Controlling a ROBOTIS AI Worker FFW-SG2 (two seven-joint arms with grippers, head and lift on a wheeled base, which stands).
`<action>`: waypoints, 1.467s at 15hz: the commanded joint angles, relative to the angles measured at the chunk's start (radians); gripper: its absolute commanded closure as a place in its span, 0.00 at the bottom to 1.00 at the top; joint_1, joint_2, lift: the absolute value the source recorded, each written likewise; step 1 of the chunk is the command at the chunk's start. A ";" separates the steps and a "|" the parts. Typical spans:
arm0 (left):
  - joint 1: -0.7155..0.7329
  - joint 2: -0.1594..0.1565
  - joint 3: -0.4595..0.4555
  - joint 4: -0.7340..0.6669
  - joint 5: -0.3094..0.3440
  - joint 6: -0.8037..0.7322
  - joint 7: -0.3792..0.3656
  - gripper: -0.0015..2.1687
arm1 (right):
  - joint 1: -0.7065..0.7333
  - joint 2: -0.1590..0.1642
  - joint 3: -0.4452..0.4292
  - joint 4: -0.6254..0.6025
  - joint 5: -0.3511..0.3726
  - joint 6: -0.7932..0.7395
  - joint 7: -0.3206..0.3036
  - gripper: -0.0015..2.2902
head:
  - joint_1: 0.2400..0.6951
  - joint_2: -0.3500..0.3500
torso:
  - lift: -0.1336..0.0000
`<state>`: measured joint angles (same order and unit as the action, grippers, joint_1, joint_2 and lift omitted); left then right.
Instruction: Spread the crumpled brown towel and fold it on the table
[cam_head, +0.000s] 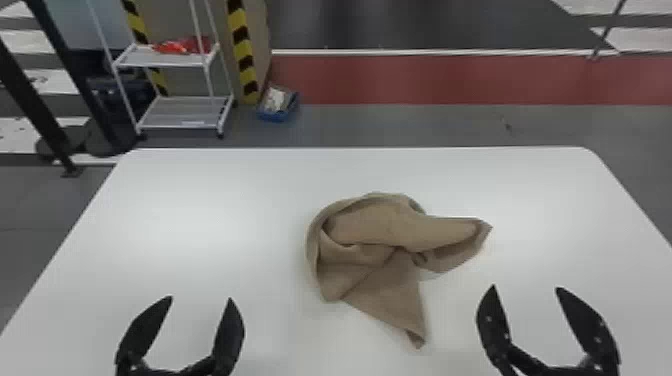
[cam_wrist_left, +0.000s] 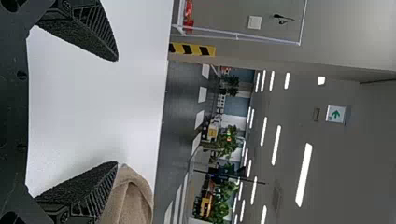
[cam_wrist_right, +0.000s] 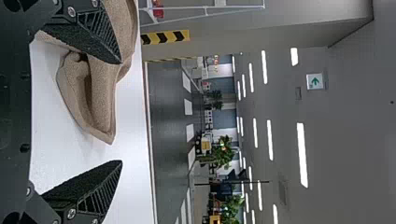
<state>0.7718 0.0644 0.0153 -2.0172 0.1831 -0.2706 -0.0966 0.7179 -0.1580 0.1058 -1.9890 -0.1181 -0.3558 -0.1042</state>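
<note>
1. Brown towel (cam_head: 370, 270), crumpled and twisted, lies on the white table (cam_head: 200, 210) before me, a little right of the middle, with uneven folds across its top.
2. One end of the towel points toward the table's right side, its edge turned over into an open pocket; another corner tapers toward me, ending between my two grippers. The far left part curls round in a raised, rounded fold.
3. My left gripper (cam_head: 200, 299) hangs at the near left of the table, its two black fingers spread wide with bare air between them, well apart from the towel in the head view.
4. My right gripper (cam_head: 526, 287) hangs at the near right, its fingers likewise parted and gripping nothing, nearer the towel than my left one. In the right wrist view, the towel's turned-over end shows beyond one finger.
5. Behind the table, at left, stands a white rack (cam_head: 182, 105) with red items (cam_head: 182, 46) on its upper shelf; a blue box (cam_head: 276, 117) sits on the floor (cam_head: 400, 125) just beside a yellow-and-black striped post (cam_head: 242, 55). A red band (cam_head: 450, 80) crosses the floor farther back.
</note>
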 joint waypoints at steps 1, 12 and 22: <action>0.000 0.000 0.000 -0.001 -0.001 0.000 0.000 0.04 | 0.000 0.000 -0.002 0.001 0.000 -0.001 0.000 0.06 | 1.00 0.54 | 0.07; 0.000 -0.002 -0.002 0.002 -0.001 0.000 0.000 0.04 | -0.002 0.002 -0.003 0.007 0.000 -0.004 0.000 0.06 | 1.00 0.54 | 0.07; -0.172 0.000 -0.175 0.127 -0.105 0.190 0.048 0.07 | 0.002 0.008 -0.048 0.022 -0.035 -0.010 0.000 0.06 | 1.00 0.34 | 0.07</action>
<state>0.6346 0.0644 -0.1252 -1.9161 0.1007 -0.1294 -0.0547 0.7197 -0.1508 0.0584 -1.9679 -0.1534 -0.3661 -0.1042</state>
